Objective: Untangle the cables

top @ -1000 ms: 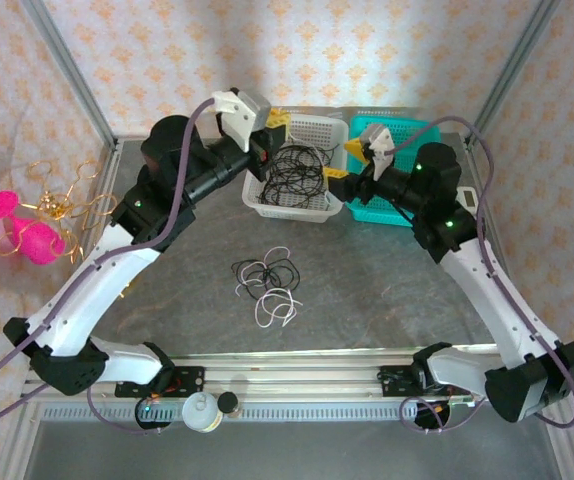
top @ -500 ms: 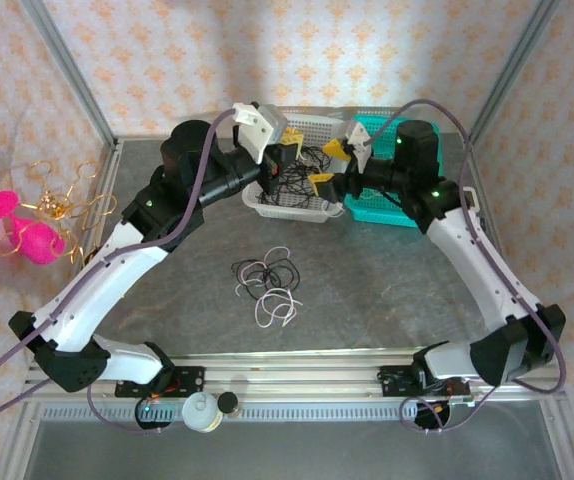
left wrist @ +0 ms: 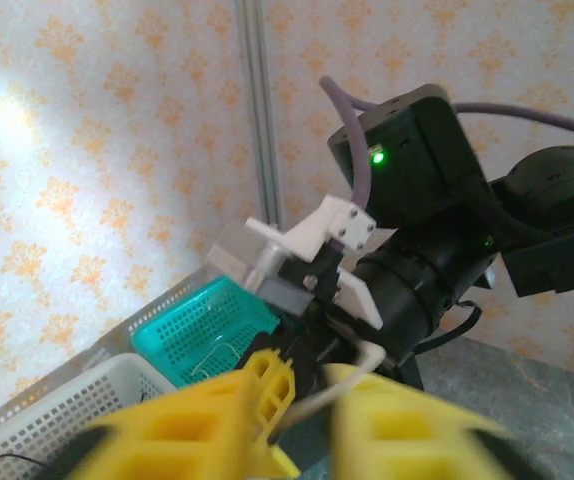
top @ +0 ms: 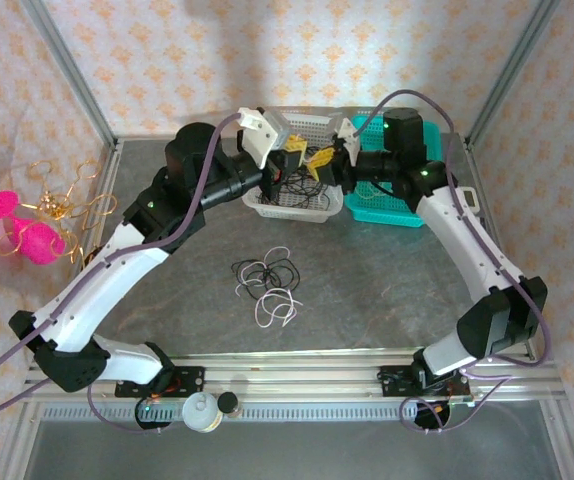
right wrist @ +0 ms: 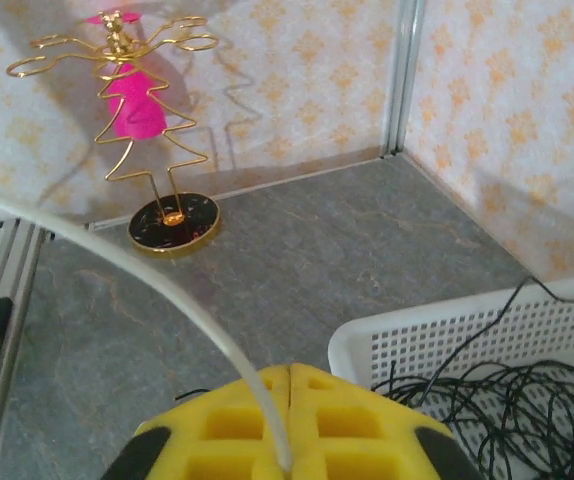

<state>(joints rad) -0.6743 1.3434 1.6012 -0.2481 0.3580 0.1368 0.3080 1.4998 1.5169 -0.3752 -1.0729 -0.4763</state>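
**A:** Right end effector (right wrist: pixel 289 425)?

**B:** Fingers pressed together on a white cable (right wrist: pixel 182 305). It arcs from the seam up and left, off the frame edge in the right wrist view.

**A:** Left end effector (left wrist: pixel 312 425)?

**B:** Over the white basket (right wrist: pixel 417 340), facing the right one. The white cable runs into a narrow gap between its fingers. Can't tell if it's pinched.

**A:** Other cables?

**B:** Black cables (right wrist: pixel 507 400) heaped in the white basket. Black-and-white tangle (top: pixel 267 280) on the table (top: pixel 387 290), near the middle, apart from the basket. Long axis near-to-far, white loops at the near end.
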